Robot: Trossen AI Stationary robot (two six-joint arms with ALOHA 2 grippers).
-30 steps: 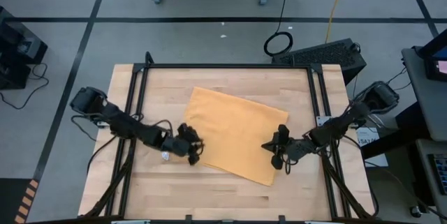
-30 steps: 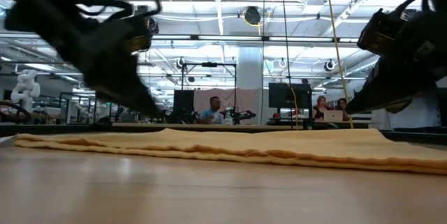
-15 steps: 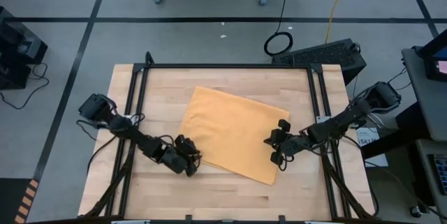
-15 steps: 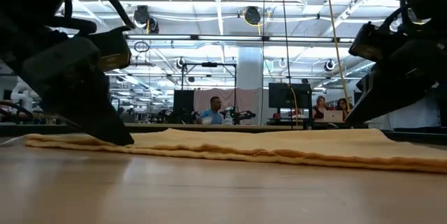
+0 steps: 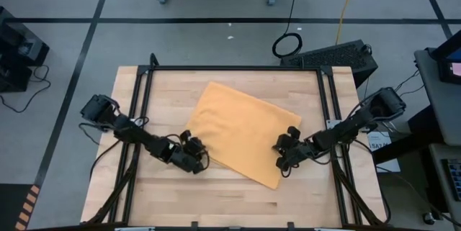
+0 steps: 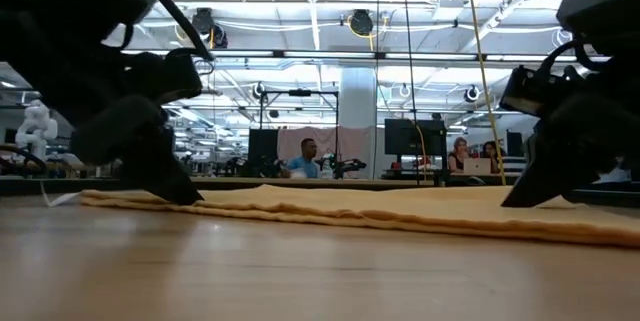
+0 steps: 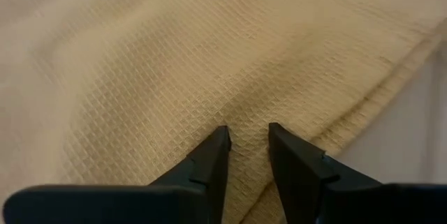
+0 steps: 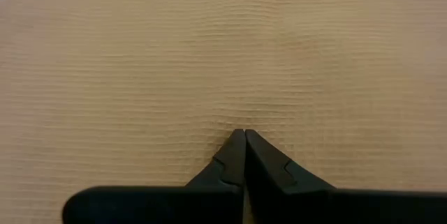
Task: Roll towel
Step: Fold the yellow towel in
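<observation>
The mustard-yellow towel [image 5: 241, 130] lies spread flat on the wooden table, turned a little askew; in the low view the towel [image 6: 400, 211] is a thin flat band. My left gripper [image 5: 194, 161] stands on its near-left edge, fingers a little apart, as the left wrist view [image 7: 244, 135] shows. My right gripper [image 5: 282, 162] is shut, its tips down on the towel's near-right part [image 8: 244, 135]. In the low view, the left gripper [image 6: 180, 196] and the right gripper [image 6: 515, 201] both reach down to the cloth. My left gripper sets both fingertips [image 7: 216, 144] on the towel's top face [image 7: 244, 109], close to its hemmed edge [image 7: 391, 70]. It slants down from the table's left; the cloth between the tips lies flat on the table. My right gripper presses its shut fingertips [image 8: 237, 144] on the towel's top face [image 8: 244, 116], slanting down from the table's right. The cloth lies flat under them.
A black frame [image 5: 144, 116] runs along the table's left, far and right sides. Bare wood [image 5: 230, 202] lies between the towel and the near edge. People sit at desks in the room beyond the table [image 6: 305, 156].
Both grippers have come down and tipped more steeply until their tips meet the towel. In the low view the towel's left end now lies farther toward the right than before.
</observation>
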